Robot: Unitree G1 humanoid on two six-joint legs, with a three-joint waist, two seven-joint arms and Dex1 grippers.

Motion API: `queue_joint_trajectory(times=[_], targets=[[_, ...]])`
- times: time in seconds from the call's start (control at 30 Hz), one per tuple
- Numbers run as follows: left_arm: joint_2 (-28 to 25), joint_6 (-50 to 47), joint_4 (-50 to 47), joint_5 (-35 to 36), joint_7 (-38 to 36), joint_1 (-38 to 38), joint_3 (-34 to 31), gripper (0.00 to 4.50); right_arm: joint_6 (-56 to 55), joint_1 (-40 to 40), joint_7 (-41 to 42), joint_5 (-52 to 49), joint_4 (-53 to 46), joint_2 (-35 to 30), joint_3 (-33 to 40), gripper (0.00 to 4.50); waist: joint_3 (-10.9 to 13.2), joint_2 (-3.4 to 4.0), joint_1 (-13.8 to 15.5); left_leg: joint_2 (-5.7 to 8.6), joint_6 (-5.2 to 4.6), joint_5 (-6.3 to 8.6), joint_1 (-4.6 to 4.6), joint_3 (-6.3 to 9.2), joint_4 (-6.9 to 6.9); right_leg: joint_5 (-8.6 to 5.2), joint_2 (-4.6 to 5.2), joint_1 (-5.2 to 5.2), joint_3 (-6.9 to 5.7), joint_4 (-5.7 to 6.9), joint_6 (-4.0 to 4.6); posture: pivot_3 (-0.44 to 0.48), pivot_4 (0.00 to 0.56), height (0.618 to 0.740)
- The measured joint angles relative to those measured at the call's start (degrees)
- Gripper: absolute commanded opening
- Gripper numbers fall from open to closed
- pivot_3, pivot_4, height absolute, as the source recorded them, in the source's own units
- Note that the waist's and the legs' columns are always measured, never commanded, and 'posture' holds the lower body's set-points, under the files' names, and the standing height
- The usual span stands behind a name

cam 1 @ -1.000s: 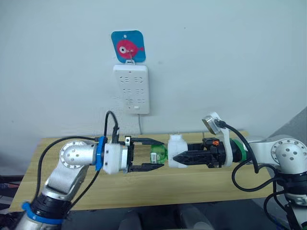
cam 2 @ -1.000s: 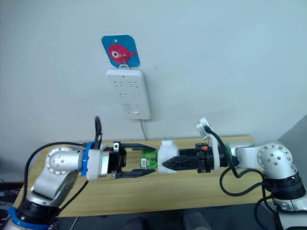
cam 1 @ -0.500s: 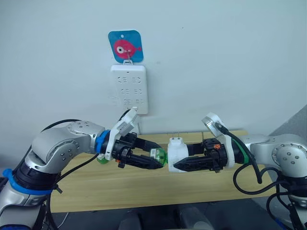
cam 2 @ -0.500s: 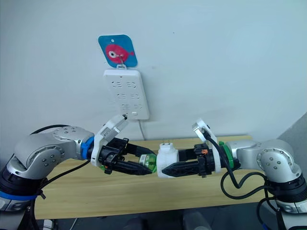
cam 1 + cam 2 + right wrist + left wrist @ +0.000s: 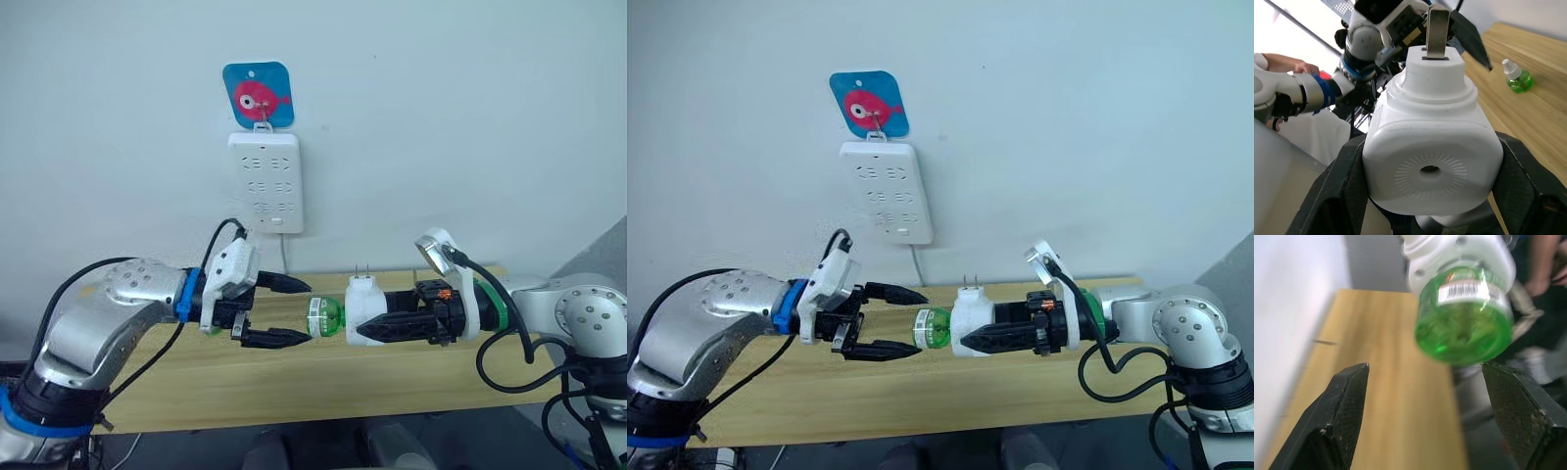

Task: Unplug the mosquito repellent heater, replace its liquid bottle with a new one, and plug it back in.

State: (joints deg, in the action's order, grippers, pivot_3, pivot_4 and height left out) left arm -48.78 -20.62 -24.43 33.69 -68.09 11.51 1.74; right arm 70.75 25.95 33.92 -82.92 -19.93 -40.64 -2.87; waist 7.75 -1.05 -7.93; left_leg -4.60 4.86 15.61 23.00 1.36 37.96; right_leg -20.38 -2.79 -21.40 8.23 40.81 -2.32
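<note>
Wooden table [image 5: 411,377] against wall; small green bottle w/ white cap [image 5: 1517,78] standing on it.

The right tool [image 5: 364,329] partly hides the heater's [image 5: 363,299] body.

— How is the right arm posed?
— It is stretched toward the left arm, and the right gripper [image 5: 364,330] is clamped on the mosquito repellent heater [image 5: 364,305].
— And the left?
— The left gripper [image 5: 290,312] is held level facing it, fingers [image 5: 284,284] spread wide apart.
</note>
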Motion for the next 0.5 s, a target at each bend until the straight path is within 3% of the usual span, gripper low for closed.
queue_joint_trajectory(times=[0.2, 0.5], targets=[[8.9, 22.4, 2.1, -9.7, 1.0, -2.6, -0.2, 3.83, 0.2, 0.3, -0.6, -1.1, 1.1, 0.6, 0.3, 2.99, 0.0, -0.01, 0.3, 0.02, 0.0, 0.0, -0.02, -0.04, 0.08, 0.01, 0.03, 0.08, 0.02, 0.03, -0.01, -0.083, 0.101, 0.735], [14.4, 35.6, 7.3, -14.6, 1.3, -1.6, 1.9, 3.83, 1.0, 1.1, -0.8, -1.1, 1.7, 1.0, 0.6, 2.99, 0.0, -0.01, 0.1, 0.02, -0.01, 0.0, -0.01, -0.03, 0.07, 0.02, 0.03, 0.06, 0.01, 0.03, -0.02, -0.093, 0.1, 0.735]])
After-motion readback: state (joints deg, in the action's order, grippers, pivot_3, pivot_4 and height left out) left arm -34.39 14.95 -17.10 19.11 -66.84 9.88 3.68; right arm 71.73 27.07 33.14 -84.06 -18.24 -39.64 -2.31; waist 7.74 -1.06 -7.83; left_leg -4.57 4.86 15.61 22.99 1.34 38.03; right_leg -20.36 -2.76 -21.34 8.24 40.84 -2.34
